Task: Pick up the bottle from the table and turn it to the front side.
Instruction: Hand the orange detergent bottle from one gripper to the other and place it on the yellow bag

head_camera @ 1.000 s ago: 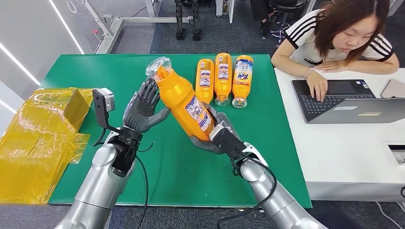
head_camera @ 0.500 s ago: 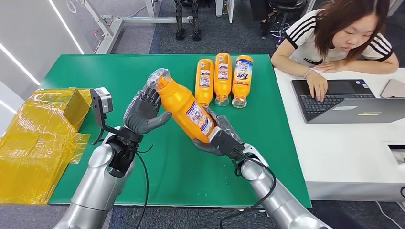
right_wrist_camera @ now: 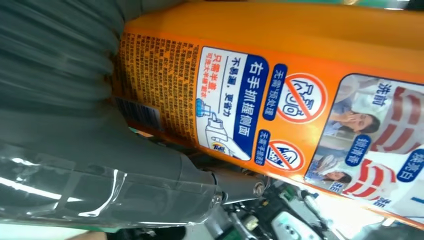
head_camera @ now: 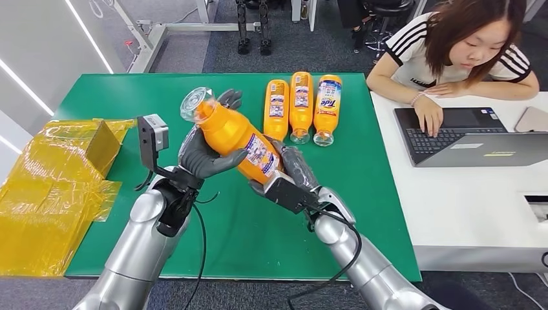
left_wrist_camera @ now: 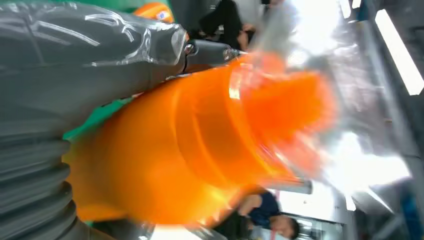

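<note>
An orange detergent bottle [head_camera: 236, 135] with a clear cap hangs tilted above the green table [head_camera: 129, 97], cap toward the far left, its back label with small print facing up. My left hand [head_camera: 200, 158] wraps the upper body, thumb across the near side and fingers behind the neck. My right hand [head_camera: 287, 181] grips the bottle's base from below. The left wrist view has the orange shoulder and cap [left_wrist_camera: 200, 150] close against my left hand [left_wrist_camera: 75, 65]. The right wrist view has the back label [right_wrist_camera: 280, 90] beside my right hand [right_wrist_camera: 75, 150].
Three more orange bottles [head_camera: 302, 106] lie side by side at the table's far middle. A yellow wrapped box [head_camera: 58, 168] sits at the left edge. A person types on a laptop [head_camera: 452, 135] at the white desk [head_camera: 465, 206] on the right.
The bottle has tipped lower and swung left. My left hand has gone from an open palm beside the bottle to wrapping round its upper body. My right hand has shifted slightly left.
</note>
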